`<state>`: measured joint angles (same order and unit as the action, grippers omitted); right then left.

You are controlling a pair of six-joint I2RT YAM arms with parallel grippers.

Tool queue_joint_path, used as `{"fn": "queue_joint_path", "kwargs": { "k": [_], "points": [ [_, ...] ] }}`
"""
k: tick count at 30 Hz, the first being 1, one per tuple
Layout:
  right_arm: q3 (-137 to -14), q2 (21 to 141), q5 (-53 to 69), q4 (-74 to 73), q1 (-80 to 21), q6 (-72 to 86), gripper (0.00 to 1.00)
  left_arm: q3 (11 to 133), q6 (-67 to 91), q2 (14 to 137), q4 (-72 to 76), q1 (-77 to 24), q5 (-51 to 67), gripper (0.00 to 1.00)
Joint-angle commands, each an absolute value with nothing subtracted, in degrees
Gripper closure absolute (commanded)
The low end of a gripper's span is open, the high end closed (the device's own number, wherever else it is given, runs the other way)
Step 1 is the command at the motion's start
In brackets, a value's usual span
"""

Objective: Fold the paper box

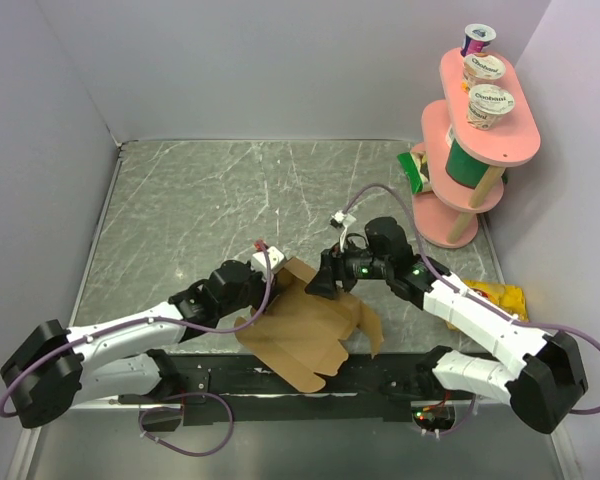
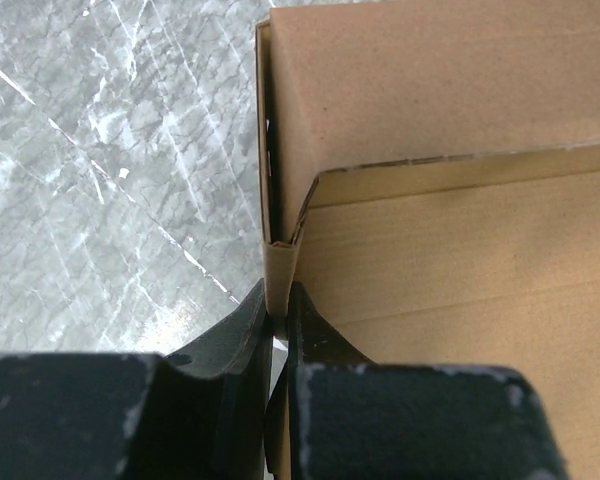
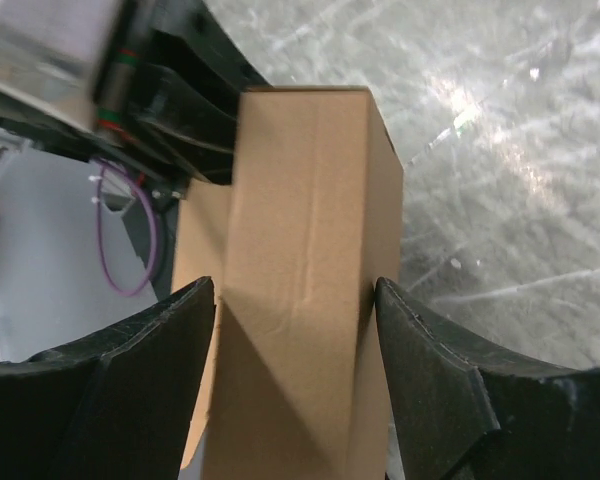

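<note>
**Both grippers at the box's far edge, much of it covered**

In the top view the far corner of the paper box (image 1: 305,325) lay under the two gripper heads, so the folds there could not be read. The left wrist view cut the cardboard off at its top and right edges, and the right wrist view lost the lower part between the dark fingers.

The left gripper (image 2: 277,310) was clenched on a thin upright wall of the box, its tips pinching the cardboard edge. The right gripper (image 3: 295,300) had its fingers (image 3: 170,340) spread on either side of a raised, folded section. Whether they pressed on it could not be told.

The box sat partly opened near the front middle of the grey marbled table (image 1: 180,200), with flaps splayed toward the black strip (image 1: 380,375) at the near edge. Plain pale walls closed in the back and sides.

At the far right stood a pink three-tier stand (image 1: 435,215) carrying yogurt cups (image 1: 490,105) and a green can (image 1: 465,165). A green packet (image 1: 412,170) lay half behind it. A yellow packet (image 1: 500,297) showed partly from under the right arm.
</note>
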<state>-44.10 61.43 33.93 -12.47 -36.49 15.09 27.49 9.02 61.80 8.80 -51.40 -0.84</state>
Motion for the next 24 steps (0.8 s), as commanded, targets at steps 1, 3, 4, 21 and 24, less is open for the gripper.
{"fn": "queue_joint_path", "kwargs": {
  "k": [1,3,4,21,24],
  "points": [
    [-42.72,62.4,32.35,-8.09,-36.91,14.5,0.29,28.56,8.35,62.66,11.78,-51.42,0.18,0.89],
    [-42.45,63.1,31.03,-7.82,-37.35,14.07,0.29,28.74,8.0,63.1,11.95,-51.33,0.18,0.89],
    [-42.36,63.37,29.46,-7.65,-37.7,13.89,0.34,28.83,8.0,63.63,12.04,-51.42,0.18,0.89],
    [-35.33,69.25,-2.96,4.03,-49.39,9.67,0.53,33.13,5.71,81.72,20.3,-49.57,-10.1,0.85],
    [-34.98,71.01,-7.55,6.23,-51.67,9.32,0.55,33.05,5.1,84.02,23.71,-49.05,-10.46,0.79]
  ]
}}
